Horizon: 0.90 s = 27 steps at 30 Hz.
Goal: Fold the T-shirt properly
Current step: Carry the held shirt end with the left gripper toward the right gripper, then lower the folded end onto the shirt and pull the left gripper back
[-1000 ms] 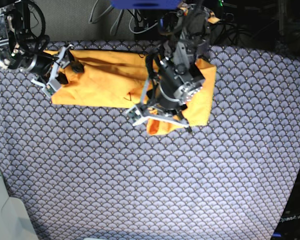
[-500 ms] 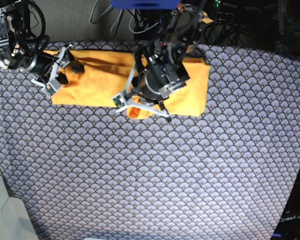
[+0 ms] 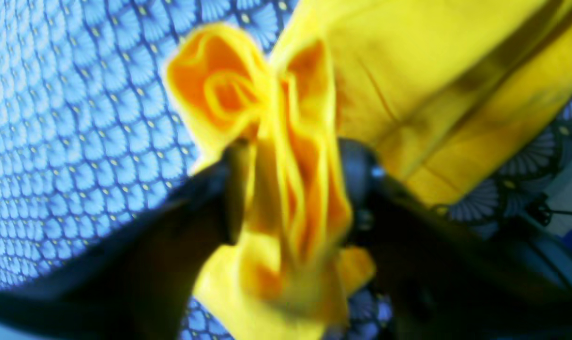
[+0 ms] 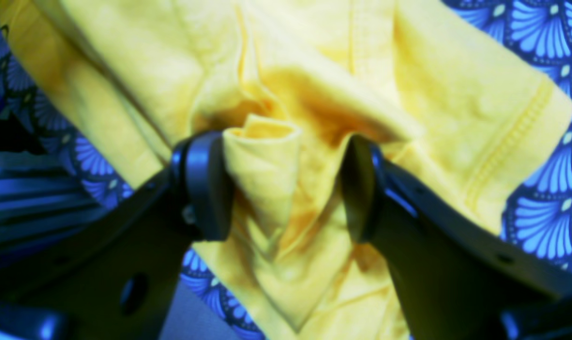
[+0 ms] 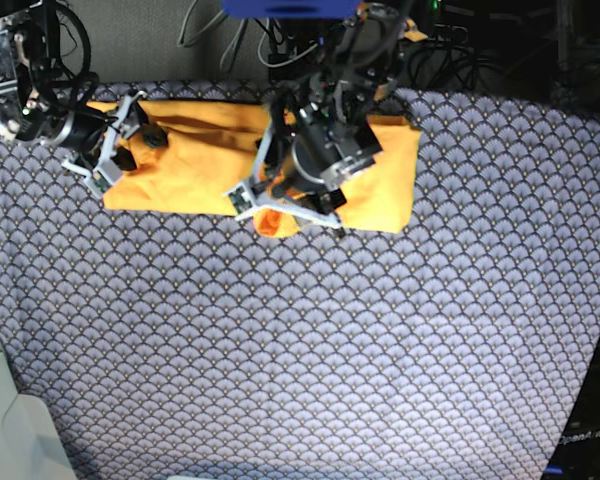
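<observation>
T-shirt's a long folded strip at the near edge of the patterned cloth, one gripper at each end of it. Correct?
Not quite. The T-shirt lies along the far edge of the patterned cloth, by the arm bases, as the base view shows. The rest holds: it is a long folded strip, the right gripper at one end and the left gripper toward the other.

Faint lettering resembling "OpenArm" stands on the dark base corner [image 5: 587, 437].

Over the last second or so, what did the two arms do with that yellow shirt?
The left gripper dragged its bunched end of the T-shirt sideways toward the other arm, shortening the part lying near the table's edge, and its jaws are now parting. The right gripper stayed put, open around the other end.
</observation>
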{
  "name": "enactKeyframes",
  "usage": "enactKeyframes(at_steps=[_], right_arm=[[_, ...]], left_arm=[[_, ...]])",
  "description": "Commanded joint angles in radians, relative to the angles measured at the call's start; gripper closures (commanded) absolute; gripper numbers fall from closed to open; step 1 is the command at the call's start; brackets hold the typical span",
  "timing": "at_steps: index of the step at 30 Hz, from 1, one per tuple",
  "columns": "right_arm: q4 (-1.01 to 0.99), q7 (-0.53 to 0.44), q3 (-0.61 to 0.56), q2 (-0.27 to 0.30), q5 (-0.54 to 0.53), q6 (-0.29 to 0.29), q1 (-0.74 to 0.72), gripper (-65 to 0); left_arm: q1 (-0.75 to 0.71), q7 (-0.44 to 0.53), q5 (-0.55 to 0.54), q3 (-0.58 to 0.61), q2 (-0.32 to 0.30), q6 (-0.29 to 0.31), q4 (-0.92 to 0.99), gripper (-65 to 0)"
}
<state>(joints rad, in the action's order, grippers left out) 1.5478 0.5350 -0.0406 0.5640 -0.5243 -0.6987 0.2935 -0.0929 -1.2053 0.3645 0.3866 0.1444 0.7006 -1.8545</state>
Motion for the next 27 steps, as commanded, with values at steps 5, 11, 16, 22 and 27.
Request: enactKeyframes(at_steps=[5, 11, 16, 22, 27], right_arm=[[0.01, -0.013, 0.006, 0.014, -0.007, 0.001, -0.007, -36.8], [0.01, -0.013, 0.006, 0.014, -0.007, 0.001, -0.009, -36.8], [0.01, -0.013, 0.008, 0.015, -0.007, 0.001, -0.009, -36.8], [0.01, -0.013, 0.008, 0.015, -0.007, 0.001, -0.009, -36.8], [0.01, -0.014, 0.008, 0.015, -0.007, 0.001, -0.009, -36.8]], left_arm=[[0.018, 0.006, -0.057, 0.002, 0.013, -0.002, -0.047, -31.2], [0.014, 0.005, -0.095, -0.047, 0.013, -0.002, -0.096, -31.2], [-0.014, 0.005, -0.097, -0.119, 0.013, -0.002, -0.15, -31.2], [-0.014, -0.026, -0.097, -0.22, 0.013, -0.002, -0.15, -31.2], [0.003, -0.051, -0.111, -0.4, 0.013, -0.002, -0.149, -31.2]])
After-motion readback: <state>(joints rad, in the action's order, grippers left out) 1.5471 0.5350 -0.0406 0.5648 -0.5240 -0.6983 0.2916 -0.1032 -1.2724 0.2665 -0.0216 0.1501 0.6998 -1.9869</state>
